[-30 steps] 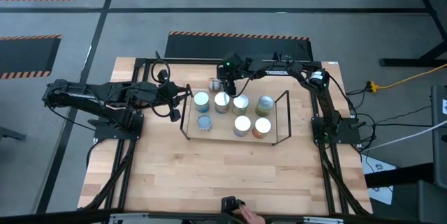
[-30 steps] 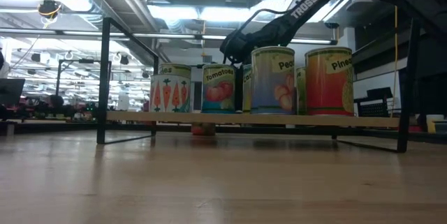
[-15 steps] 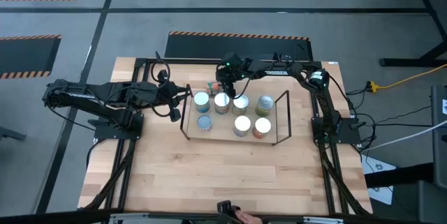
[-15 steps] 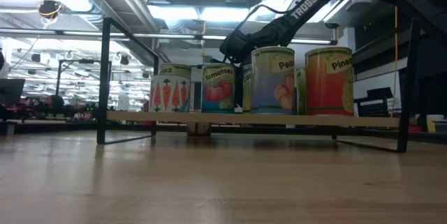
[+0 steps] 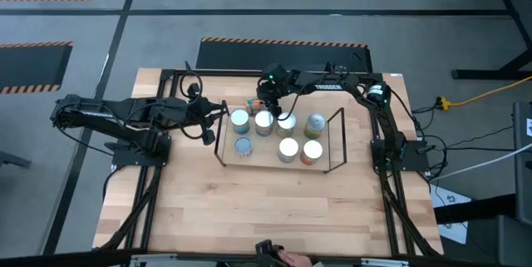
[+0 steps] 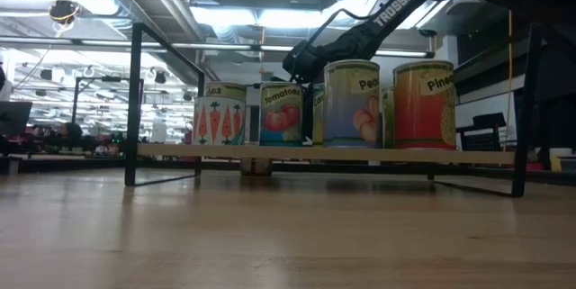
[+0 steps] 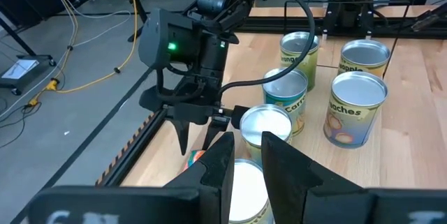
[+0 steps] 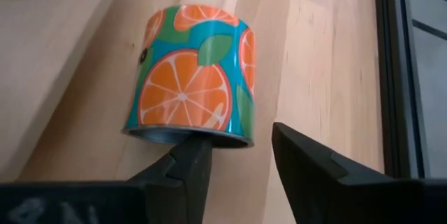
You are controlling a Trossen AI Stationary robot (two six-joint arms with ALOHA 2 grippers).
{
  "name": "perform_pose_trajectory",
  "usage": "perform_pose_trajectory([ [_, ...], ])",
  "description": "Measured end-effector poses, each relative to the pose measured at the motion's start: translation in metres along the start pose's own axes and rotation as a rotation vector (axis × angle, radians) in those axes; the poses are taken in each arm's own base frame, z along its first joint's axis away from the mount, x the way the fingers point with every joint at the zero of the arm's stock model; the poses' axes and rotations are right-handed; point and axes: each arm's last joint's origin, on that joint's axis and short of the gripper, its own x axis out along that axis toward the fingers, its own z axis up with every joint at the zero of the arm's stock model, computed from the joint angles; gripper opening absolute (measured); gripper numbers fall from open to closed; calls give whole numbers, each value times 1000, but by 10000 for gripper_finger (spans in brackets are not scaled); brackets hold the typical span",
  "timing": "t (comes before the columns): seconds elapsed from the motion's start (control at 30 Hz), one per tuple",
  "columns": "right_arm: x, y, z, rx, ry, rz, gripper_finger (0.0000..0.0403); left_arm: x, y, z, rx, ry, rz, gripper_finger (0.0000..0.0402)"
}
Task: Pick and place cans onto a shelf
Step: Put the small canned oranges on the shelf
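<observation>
We see the right gripper [image 8: 234, 158] spread open just above the orange-label can [image 8: 192, 77] behind the shelf [image 5: 337, 142]; left gripper [image 5: 205, 123] parked left, released.

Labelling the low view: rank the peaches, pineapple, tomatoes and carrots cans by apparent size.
1. Peaches can and pineapple can, alike.
2. Tomatoes can and carrots can, alike; they may stand farther back.

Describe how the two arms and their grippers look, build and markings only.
Both arms are dark, jointed and strung with black cables. The right arm carries white TROSSEN lettering; a green light glows on its wrist housing. The right gripper has thin pointed black fingers. The left gripper has broad flat dark fingers.
</observation>
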Motion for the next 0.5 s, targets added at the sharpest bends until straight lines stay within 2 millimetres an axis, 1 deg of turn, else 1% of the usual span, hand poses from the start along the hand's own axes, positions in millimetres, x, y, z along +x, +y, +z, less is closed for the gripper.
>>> perform_pose_trajectory([
  [0.13,0,0,1,-2,-7,0,145,0,0,0,-1,0,0,66],
  [0.5,0,-2,2,-8,-24,-14,97,0,0,0,-2,0,0,66],
])
